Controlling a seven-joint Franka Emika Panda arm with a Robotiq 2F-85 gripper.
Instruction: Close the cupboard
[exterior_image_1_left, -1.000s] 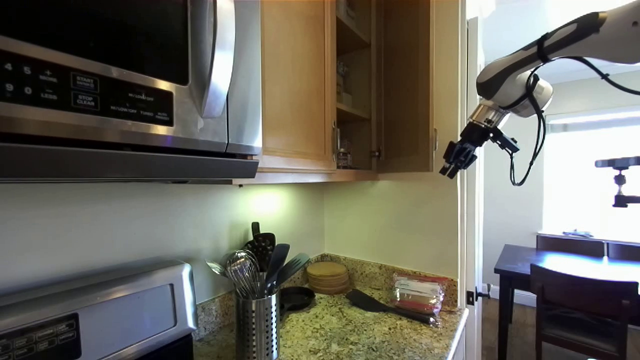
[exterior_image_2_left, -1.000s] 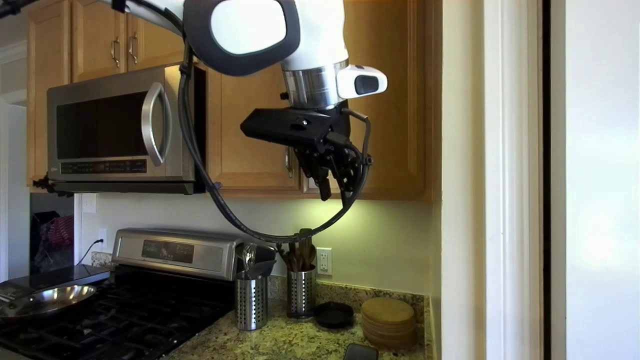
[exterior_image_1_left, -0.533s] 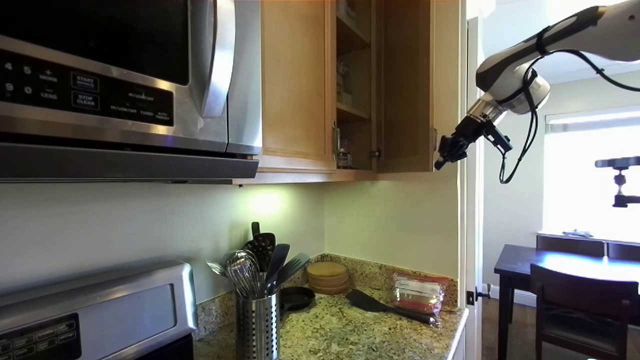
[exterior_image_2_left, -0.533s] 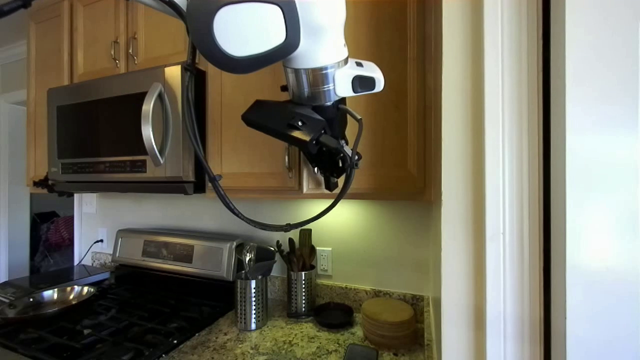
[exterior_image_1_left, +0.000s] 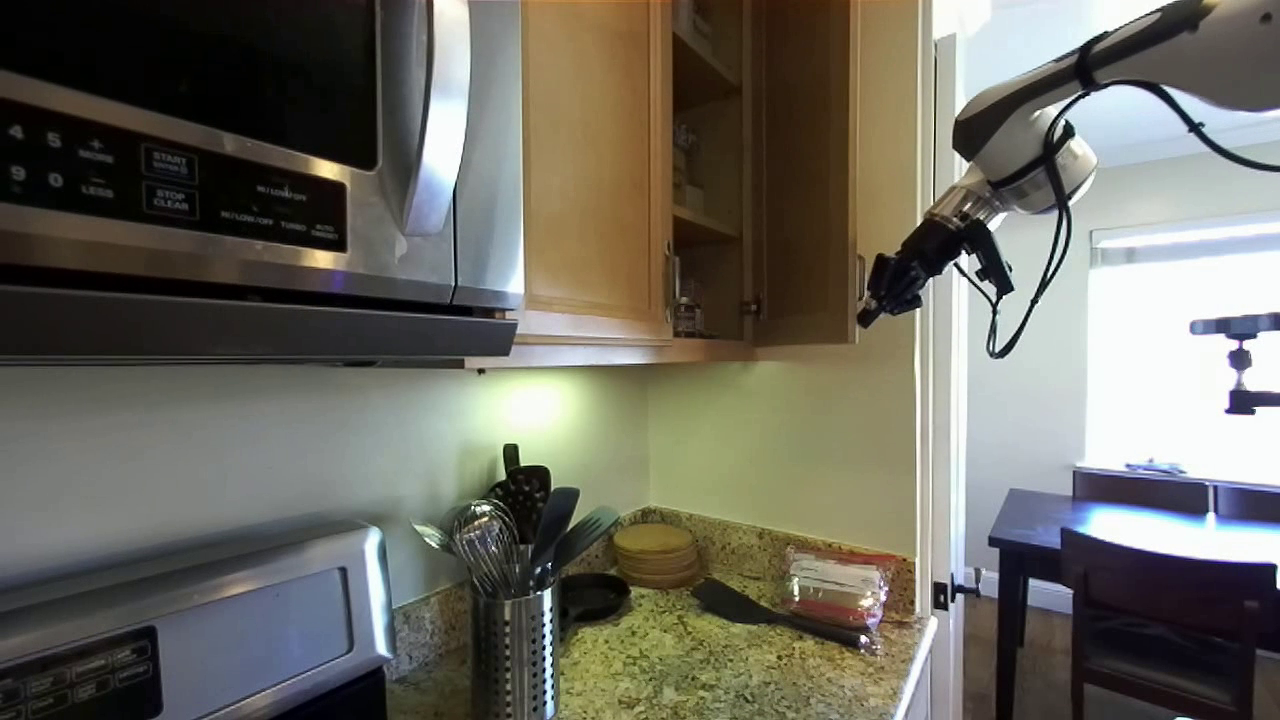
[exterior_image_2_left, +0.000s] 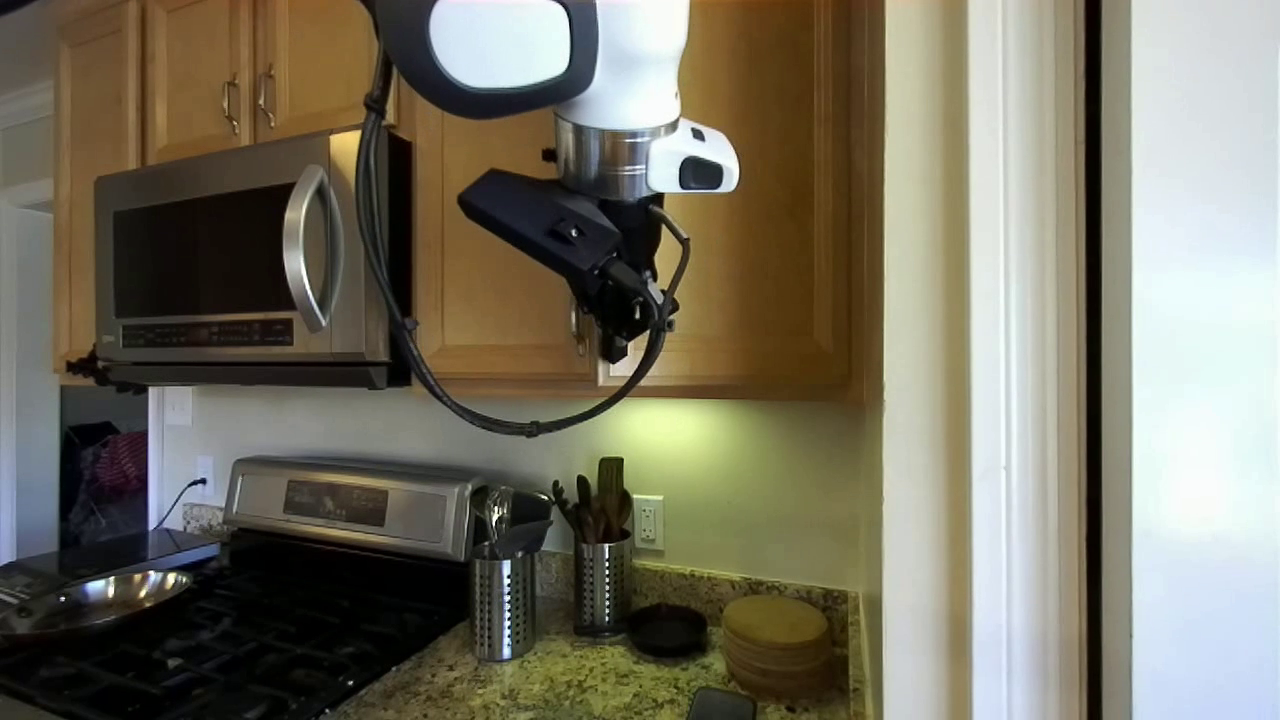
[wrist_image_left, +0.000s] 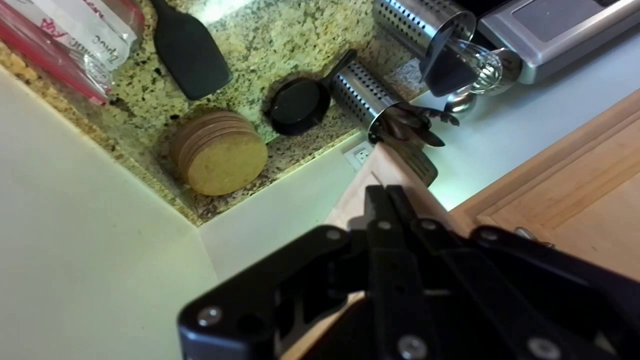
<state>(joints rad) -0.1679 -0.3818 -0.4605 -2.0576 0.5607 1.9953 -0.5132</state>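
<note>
In an exterior view we see the cupboard (exterior_image_1_left: 600, 180) beside the microwave (exterior_image_1_left: 250, 165), a door (exterior_image_1_left: 805, 190) standing open; the gripper (exterior_image_1_left: 866, 316) is at that door's free edge, near its handle (exterior_image_1_left: 861, 275), though we cannot tell if they touch; in an exterior view we see it in front of the cupboard, a cable (exterior_image_2_left: 530, 429) looping below; in the wrist view its fingers (wrist_image_left: 376, 205) are closed against each other.

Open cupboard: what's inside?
In an exterior view, the cupboard shows two shelves, a small container at the bottom and indistinct items above it. The adjacent closed door hides the interior behind it.
</note>
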